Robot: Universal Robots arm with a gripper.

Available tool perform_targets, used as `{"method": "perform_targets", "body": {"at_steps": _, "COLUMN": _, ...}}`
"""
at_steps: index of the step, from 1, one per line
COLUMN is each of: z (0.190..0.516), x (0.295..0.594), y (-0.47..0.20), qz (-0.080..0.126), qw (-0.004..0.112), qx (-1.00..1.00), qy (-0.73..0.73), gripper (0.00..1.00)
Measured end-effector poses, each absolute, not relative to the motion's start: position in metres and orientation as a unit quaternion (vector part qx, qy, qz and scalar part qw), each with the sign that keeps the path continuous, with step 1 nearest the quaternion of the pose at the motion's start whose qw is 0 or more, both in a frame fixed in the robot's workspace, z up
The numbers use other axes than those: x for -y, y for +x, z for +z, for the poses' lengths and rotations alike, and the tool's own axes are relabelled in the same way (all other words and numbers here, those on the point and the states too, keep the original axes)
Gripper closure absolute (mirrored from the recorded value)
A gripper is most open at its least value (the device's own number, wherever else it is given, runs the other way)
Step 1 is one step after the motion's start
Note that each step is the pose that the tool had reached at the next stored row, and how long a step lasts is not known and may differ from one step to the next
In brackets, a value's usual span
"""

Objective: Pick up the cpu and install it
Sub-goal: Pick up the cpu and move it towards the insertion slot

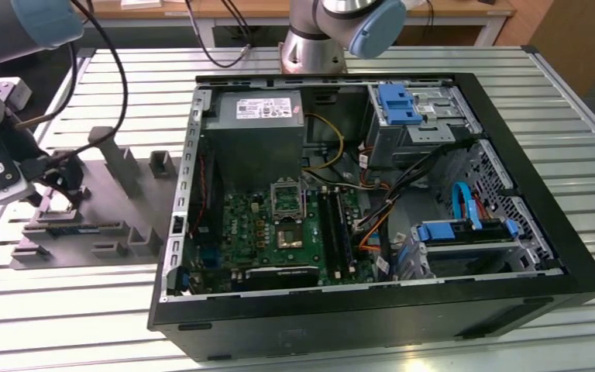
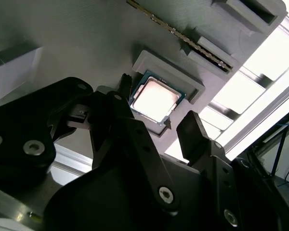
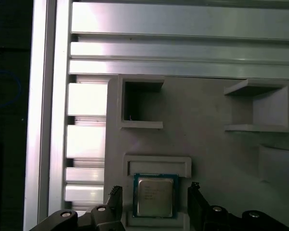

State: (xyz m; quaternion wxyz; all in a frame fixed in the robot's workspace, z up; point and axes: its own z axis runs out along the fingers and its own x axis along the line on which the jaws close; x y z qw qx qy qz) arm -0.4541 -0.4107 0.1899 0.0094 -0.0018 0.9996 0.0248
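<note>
The cpu (image 2: 155,101) (image 3: 155,196), a small square chip with a pale metal top, lies flat in a shallow pocket of the grey tray (image 3: 212,159) (image 1: 111,209). In both wrist views my gripper (image 2: 156,104) (image 3: 155,192) is open, one black finger (image 3: 114,196) on each side of the chip with a small gap to each edge. In the exterior view the gripper (image 1: 58,184) hangs low over the tray at the exterior view's left and the chip shows between its fingers.
The open computer case (image 1: 545,256) lies on the slatted metal table, with the green motherboard (image 1: 266,232) and its socket (image 1: 288,199) inside. A memory stick (image 2: 183,36) stands in a tray slot. My arm's base (image 1: 316,43) stands behind the case.
</note>
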Motion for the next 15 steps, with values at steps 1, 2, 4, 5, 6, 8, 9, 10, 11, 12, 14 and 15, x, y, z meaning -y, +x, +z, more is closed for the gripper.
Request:
{"method": "perform_targets", "body": {"at_steps": 1, "z": 0.1893, "x": 0.4107, "y": -0.4541, "qz": 0.025, "qw": 0.009, "qx": -1.0, "qy": -0.001, "gripper": 0.35}}
{"method": "perform_targets", "body": {"at_steps": 2, "z": 0.1886, "x": 0.4107, "y": -0.4541, "qz": 0.025, "qw": 0.009, "qx": -1.0, "qy": -0.001, "gripper": 0.35}}
{"method": "perform_targets", "body": {"at_steps": 4, "z": 0.1873, "x": 0.4108, "y": -0.4541, "qz": 0.025, "qw": 0.01, "qx": -1.0, "qy": 0.0, "gripper": 0.35}}
{"method": "perform_targets", "body": {"at_steps": 5, "z": 0.1867, "x": 0.4109, "y": -0.4541, "qz": 0.025, "qw": 0.01, "qx": -1.0, "qy": 0.0, "gripper": 0.35}}
{"method": "perform_targets", "body": {"at_steps": 6, "z": 0.1861, "x": 0.411, "y": -0.4541, "qz": 0.025, "qw": 0.01, "qx": -1.0, "qy": 0.001, "gripper": 0.35}}
{"method": "perform_targets", "body": {"at_steps": 8, "z": 0.1852, "x": 0.4112, "y": -0.4541, "qz": 0.025, "qw": 0.01, "qx": -1.0, "qy": 0.002, "gripper": 0.35}}
{"method": "perform_targets", "body": {"at_steps": 9, "z": 0.1848, "x": 0.4114, "y": -0.454, "qz": 0.025, "qw": 0.01, "qx": -1.0, "qy": 0.003, "gripper": 0.35}}
{"method": "perform_targets", "body": {"at_steps": 10, "z": 0.1844, "x": 0.4116, "y": -0.454, "qz": 0.025, "qw": 0.01, "qx": -1.0, "qy": 0.003, "gripper": 0.35}}
{"method": "perform_targets", "body": {"at_steps": 11, "z": 0.1841, "x": 0.4118, "y": -0.454, "qz": 0.025, "qw": 0.01, "qx": -1.0, "qy": 0.004, "gripper": 0.35}}
{"method": "perform_targets", "body": {"at_steps": 12, "z": 0.1839, "x": 0.4119, "y": -0.454, "qz": 0.025, "qw": 0.01, "qx": -1.0, "qy": 0.005, "gripper": 0.35}}
{"method": "perform_targets", "body": {"at_steps": 14, "z": 0.1837, "x": 0.412, "y": -0.4541, "qz": 0.025, "qw": 0.01, "qx": -1.0, "qy": 0.006, "gripper": 0.35}}
{"method": "perform_targets", "body": {"at_steps": 15, "z": 0.1835, "x": 0.412, "y": -0.4541, "qz": 0.025, "qw": 0.009, "qx": -1.0, "qy": 0.006, "gripper": 0.35}}
